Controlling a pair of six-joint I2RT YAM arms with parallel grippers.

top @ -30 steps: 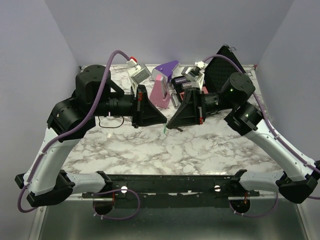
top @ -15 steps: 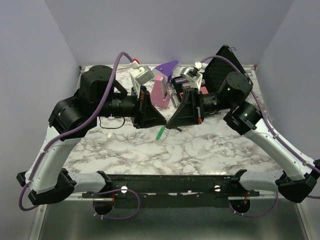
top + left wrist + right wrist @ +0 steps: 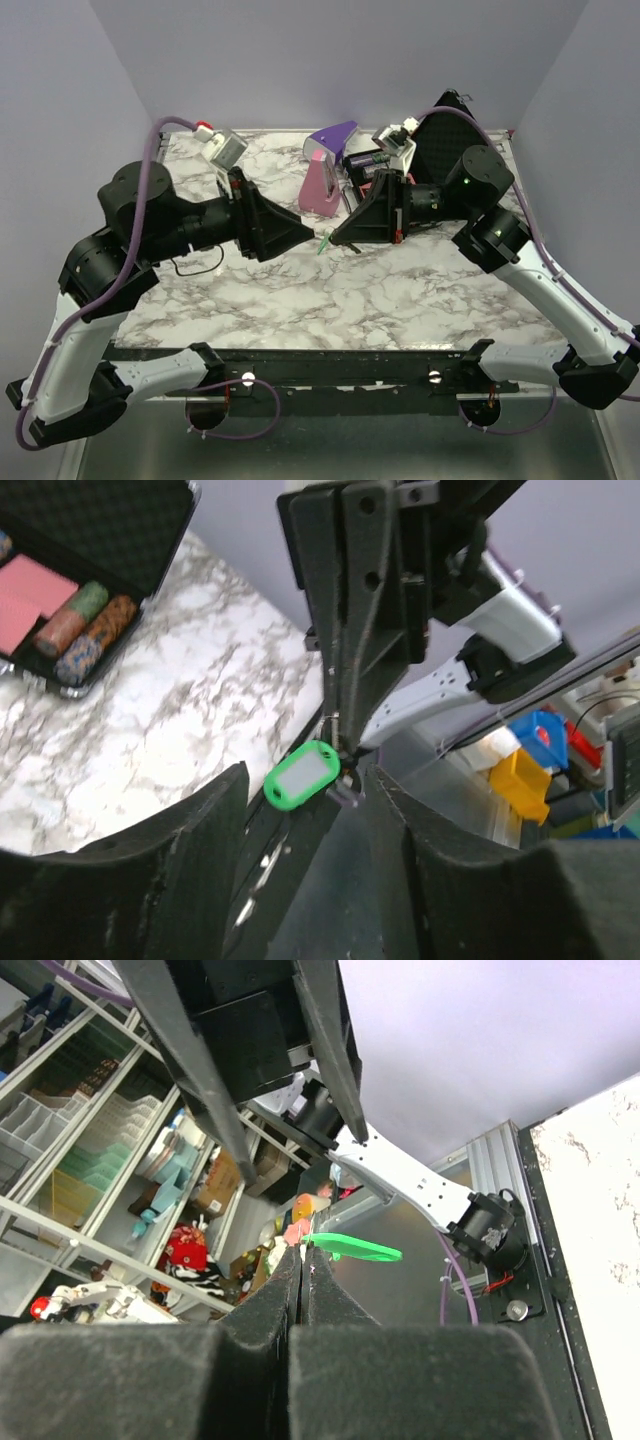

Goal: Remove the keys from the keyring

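Top view: L end effector (image 3: 302, 232) & R end effector (image 3: 334, 240) nearly tip to tip over marble surface (image 3: 400, 290), green key (image 3: 322, 245) btwn them. L wrist view: L fingers (image 3: 200, 830) apart, holding nothing; green key hangs in air at R tip, just ahead of the gap. R wrist view: R fingers (image 3: 270, 1300) together, clamped on green key's end. Keyring too small to make out.

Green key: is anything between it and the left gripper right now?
Nothing visible. The green key is held at the shut fingertips of the right gripper, and the open left gripper faces it across a clear gap.
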